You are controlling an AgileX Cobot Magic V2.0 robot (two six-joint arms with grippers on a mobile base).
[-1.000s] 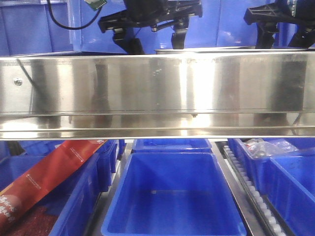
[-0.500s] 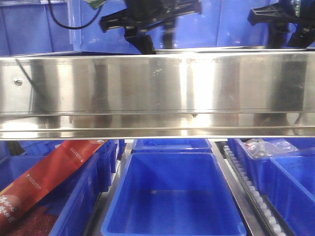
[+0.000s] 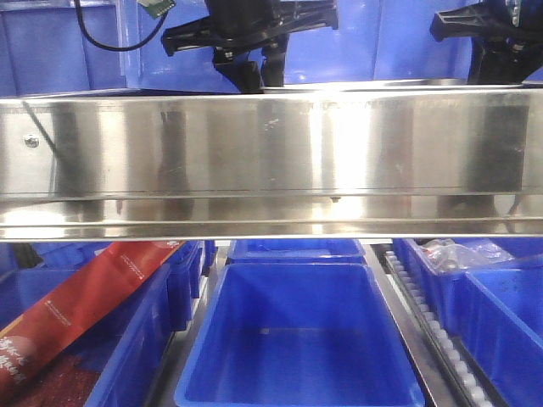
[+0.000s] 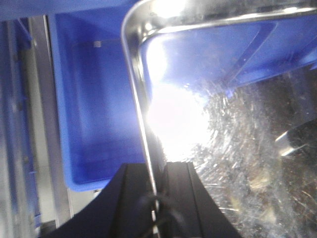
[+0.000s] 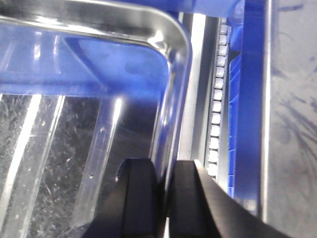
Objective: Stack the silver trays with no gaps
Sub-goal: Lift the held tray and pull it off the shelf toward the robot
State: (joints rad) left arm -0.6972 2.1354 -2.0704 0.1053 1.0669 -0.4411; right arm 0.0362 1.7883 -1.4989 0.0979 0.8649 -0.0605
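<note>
Left hand is closed on the left long rim of the silver tray: in the left wrist view the rim runs straight between the two black fingers, with the tray's rounded corner at the top of frame. Right hand is clamped the same way on the opposite rim, near the tray's right corner, one finger inside the tray wall and one outside. In the front view the tray shows only as a thin bright edge above the broad steel band, spanning between the two hands, roughly level. Can't tell whether it's one tray or several nested: the glare and reflections are too strong. Under the left rim sits a blue bin. Outside the right rim there's a roller track. Below the band in the front view are a centre blue bin and a red package lying in the left one.
</note>
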